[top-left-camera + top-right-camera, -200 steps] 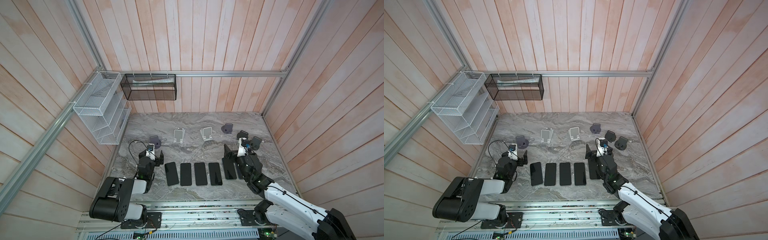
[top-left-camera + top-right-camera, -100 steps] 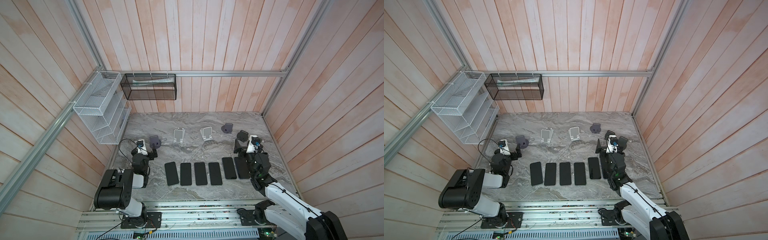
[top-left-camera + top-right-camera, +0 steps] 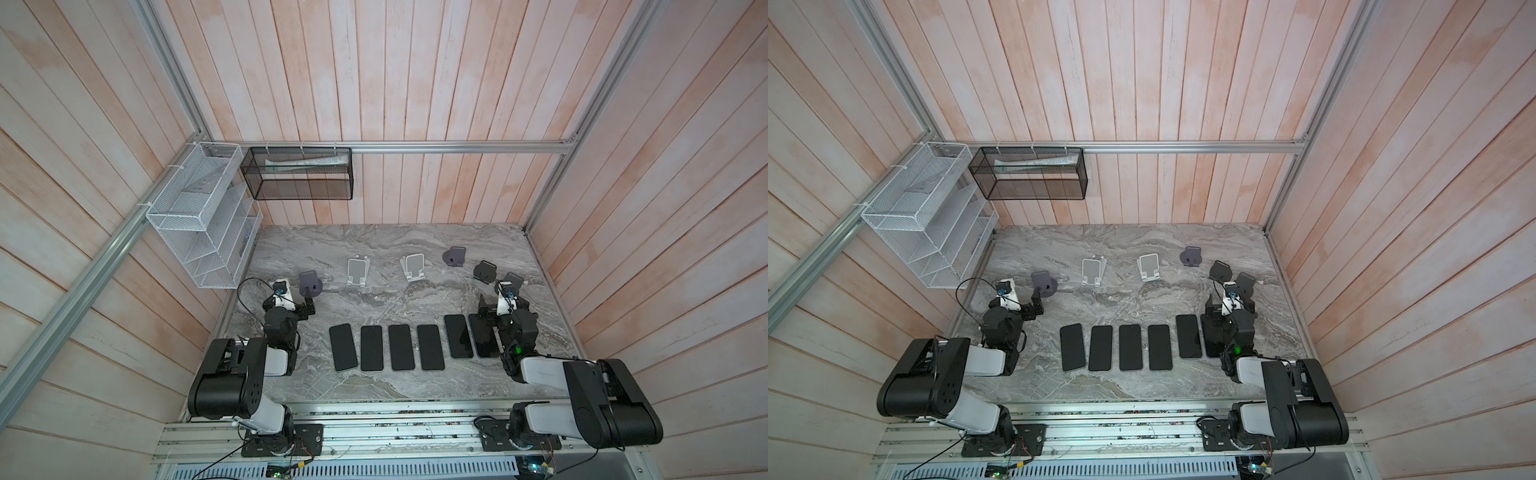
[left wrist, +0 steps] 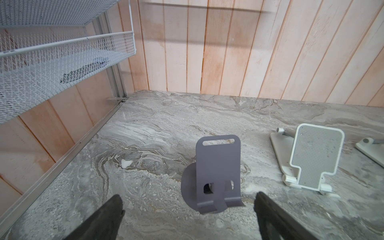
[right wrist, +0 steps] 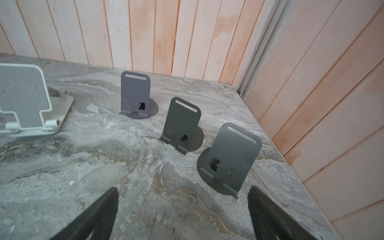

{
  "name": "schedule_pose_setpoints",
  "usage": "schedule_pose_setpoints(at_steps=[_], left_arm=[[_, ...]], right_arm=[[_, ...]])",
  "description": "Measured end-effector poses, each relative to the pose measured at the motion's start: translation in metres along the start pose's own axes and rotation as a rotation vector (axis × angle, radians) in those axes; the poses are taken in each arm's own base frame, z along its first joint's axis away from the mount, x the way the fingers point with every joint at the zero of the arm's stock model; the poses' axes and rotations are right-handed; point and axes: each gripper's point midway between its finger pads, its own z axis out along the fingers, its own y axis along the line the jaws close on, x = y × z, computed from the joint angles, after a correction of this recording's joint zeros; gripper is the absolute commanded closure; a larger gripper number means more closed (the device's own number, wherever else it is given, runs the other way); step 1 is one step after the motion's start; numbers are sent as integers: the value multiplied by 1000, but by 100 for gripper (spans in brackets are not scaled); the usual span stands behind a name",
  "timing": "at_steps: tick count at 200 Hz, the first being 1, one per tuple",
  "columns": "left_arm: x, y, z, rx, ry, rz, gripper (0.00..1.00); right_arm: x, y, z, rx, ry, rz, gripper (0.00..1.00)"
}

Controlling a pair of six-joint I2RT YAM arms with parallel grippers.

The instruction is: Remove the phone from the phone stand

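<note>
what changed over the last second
The left end effector swung left and the right end effector swung right, each away from the middle of the table. Both stayed open and empty; nothing was picked up or let go. The six phones still lie flat in their row, and the stands are still empty.

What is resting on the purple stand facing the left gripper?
Nothing: the purple stand carries no phone, and its backplate and front lip are bare. Behind the backplate, part of its round base shows; the rest is covered by the plate.
</note>
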Motion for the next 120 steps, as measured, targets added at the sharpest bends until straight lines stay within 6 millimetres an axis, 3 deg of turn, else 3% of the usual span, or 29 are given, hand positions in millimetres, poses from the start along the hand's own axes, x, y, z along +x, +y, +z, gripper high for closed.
schedule_pose_setpoints(at_steps=[24,51,79,120], left_arm=[[0,0,0,0,0,0,0],[0,0,0,0,0,0,0],[0,0,0,0,0,-1,0],[0,0,0,0,0,0,0]], right_arm=[[-4,-9,0,10,-71,45,2],[28,-25,4,71,2,107,2],[-1,-41,14,122,-86,169,2],[0,-43,16,132,-65,182,2]])
